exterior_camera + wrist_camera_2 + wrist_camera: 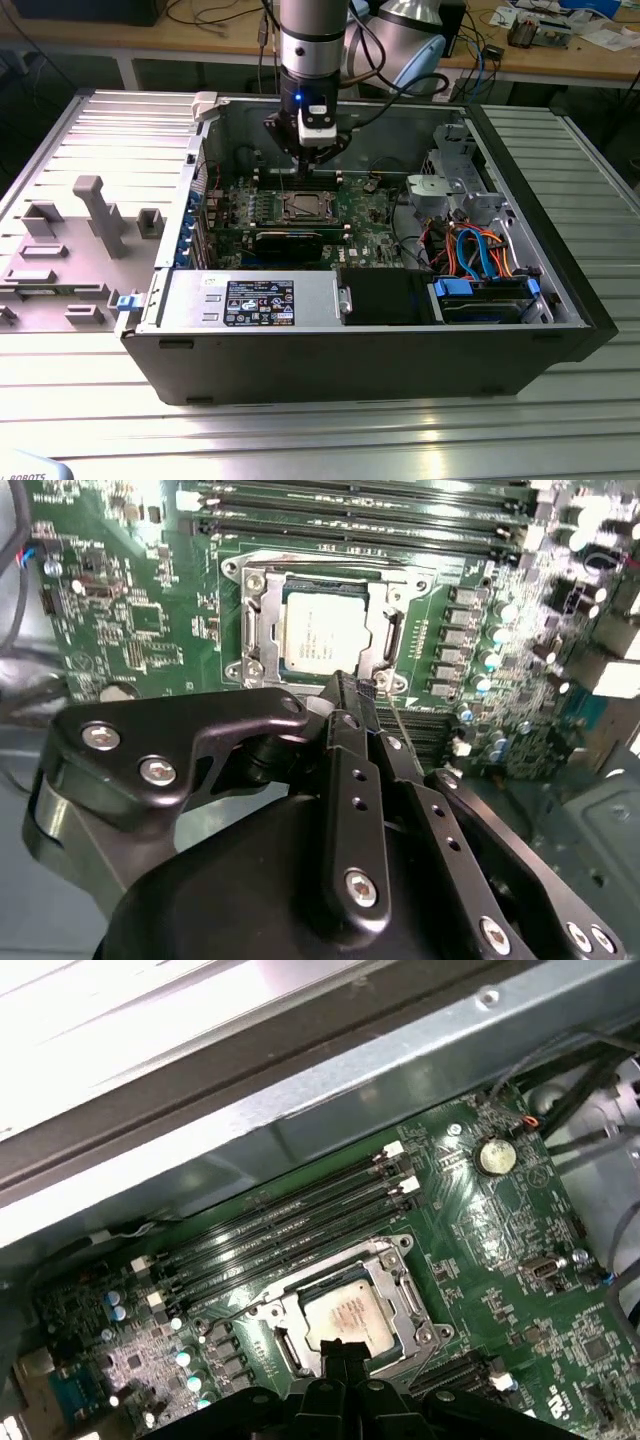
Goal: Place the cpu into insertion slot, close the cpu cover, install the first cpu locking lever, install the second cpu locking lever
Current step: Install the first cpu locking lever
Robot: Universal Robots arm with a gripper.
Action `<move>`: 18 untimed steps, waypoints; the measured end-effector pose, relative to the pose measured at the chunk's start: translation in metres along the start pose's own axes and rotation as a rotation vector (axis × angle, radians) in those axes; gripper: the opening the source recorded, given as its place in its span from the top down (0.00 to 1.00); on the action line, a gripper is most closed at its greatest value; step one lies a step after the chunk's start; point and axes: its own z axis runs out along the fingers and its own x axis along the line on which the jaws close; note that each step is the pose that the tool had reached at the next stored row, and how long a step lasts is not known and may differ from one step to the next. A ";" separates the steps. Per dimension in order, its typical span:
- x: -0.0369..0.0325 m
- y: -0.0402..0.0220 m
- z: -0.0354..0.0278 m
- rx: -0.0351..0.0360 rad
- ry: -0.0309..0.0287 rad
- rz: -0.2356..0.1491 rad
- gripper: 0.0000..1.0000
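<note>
Black gripper (352,685) linkages sit closest in the second wrist view, fingers pressed together, their tips at the edge of the insertion slot (330,578); whether they touch it I cannot tell. Inside that slot lies the cpu (322,630), a flat square chip with a pale silvery-grey top and faint print. Around it the cpu cover (258,610), a shiny metal frame, lies flat on the green motherboard (130,620). Long dark memory slots (350,520) run just beside.
</note>
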 end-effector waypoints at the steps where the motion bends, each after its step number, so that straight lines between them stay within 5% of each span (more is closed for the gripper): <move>1: 0.0000 0.0000 0.0001 -0.0002 -0.0002 -0.011 0.89; 3: 0.0000 0.0001 0.0003 -0.0029 -0.0061 -0.029 0.89; 6: 0.0000 -0.0002 0.0005 -0.0121 -0.0265 -0.041 0.89; 7: -0.0001 -0.0003 0.0006 -0.0136 -0.0293 -0.055 0.89; 13: 0.0000 -0.0003 0.0016 -0.0159 -0.0292 -0.184 0.89; 18: -0.0001 -0.0004 0.0016 -0.0162 -0.0288 -0.199 0.89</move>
